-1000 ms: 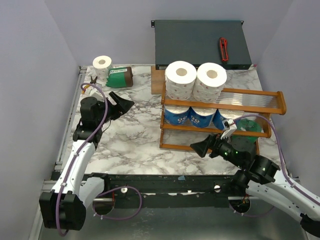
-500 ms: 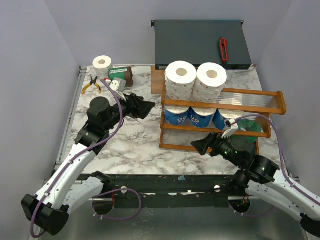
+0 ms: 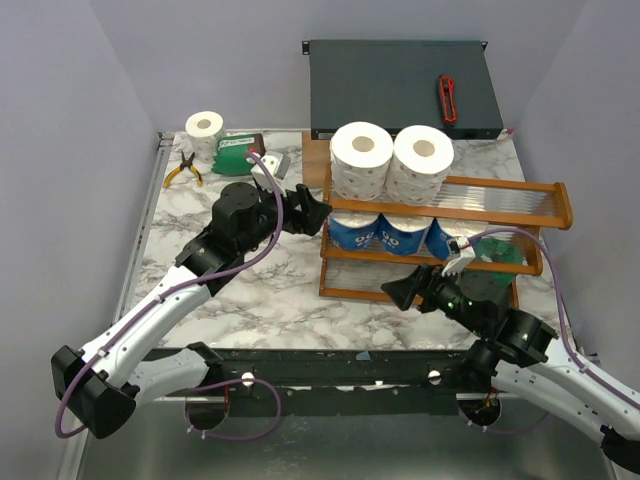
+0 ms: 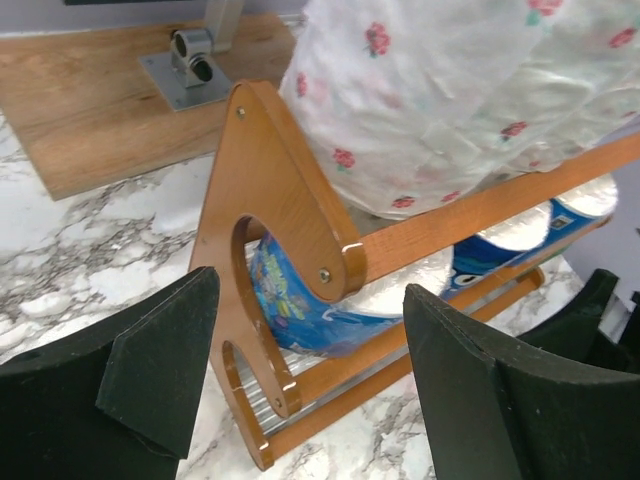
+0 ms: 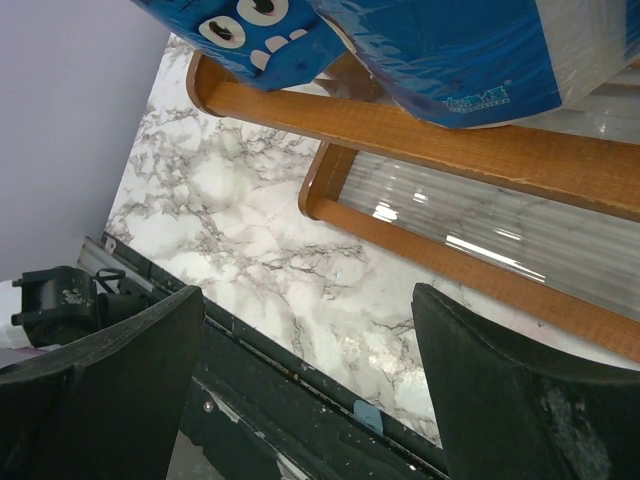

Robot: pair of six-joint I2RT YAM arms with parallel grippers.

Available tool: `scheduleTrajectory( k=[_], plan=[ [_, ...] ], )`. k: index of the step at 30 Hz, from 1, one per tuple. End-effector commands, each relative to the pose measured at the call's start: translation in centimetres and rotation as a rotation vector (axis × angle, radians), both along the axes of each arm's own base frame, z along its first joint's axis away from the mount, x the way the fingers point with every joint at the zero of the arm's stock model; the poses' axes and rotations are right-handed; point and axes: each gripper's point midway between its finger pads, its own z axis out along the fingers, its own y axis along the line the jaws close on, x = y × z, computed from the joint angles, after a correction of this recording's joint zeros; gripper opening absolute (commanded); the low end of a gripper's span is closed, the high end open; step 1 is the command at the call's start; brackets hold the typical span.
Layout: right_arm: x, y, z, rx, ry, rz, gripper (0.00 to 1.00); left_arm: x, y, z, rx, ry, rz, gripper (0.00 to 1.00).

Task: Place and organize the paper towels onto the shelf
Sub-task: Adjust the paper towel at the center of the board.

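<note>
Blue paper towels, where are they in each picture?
Top external: blue paper towels sit on the middle tier of the shelf, centre-right.
Left wrist: centre, behind the shelf's end panel.
Right wrist: along the top edge.
Shared landmark: the shelf's orange-brown wooden frame.

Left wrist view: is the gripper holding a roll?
No, the left gripper is open and empty, with only the end panel of the shelf ahead of it.

2 paper towels (image 3: 361,160) stand atop the shelf (image 3: 540,187), at its left end.
</note>
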Motion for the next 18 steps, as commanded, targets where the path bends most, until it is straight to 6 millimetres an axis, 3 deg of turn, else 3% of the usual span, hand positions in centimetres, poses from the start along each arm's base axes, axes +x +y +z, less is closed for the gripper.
scheduleTrajectory(
  k=[1, 6, 9, 18],
  plan=[
    [0.4, 0.0, 1.2, 0.022, -0.027, -0.013, 0.88, 1.3, 1.9, 0.6, 0.045, -0.036, 0.126, 0.78],
    [0.3, 0.3, 0.8, 0.016, -0.026, -0.002, 0.88, 2.0, 3.4, 0.3, 0.082, -0.040, 0.207, 0.80],
    [0.3, 0.4, 0.5, 0.007, -0.026, 0.010, 0.88, 2.8, 5.9, 0.1, 0.079, -0.014, 0.309, 0.82],
    [-0.2, 0.9, -0.3, 0.036, -0.015, 0.041, 0.88, 5.9, 17.1, -3.3, -0.120, 0.120, 0.609, 0.85]
  ],
)
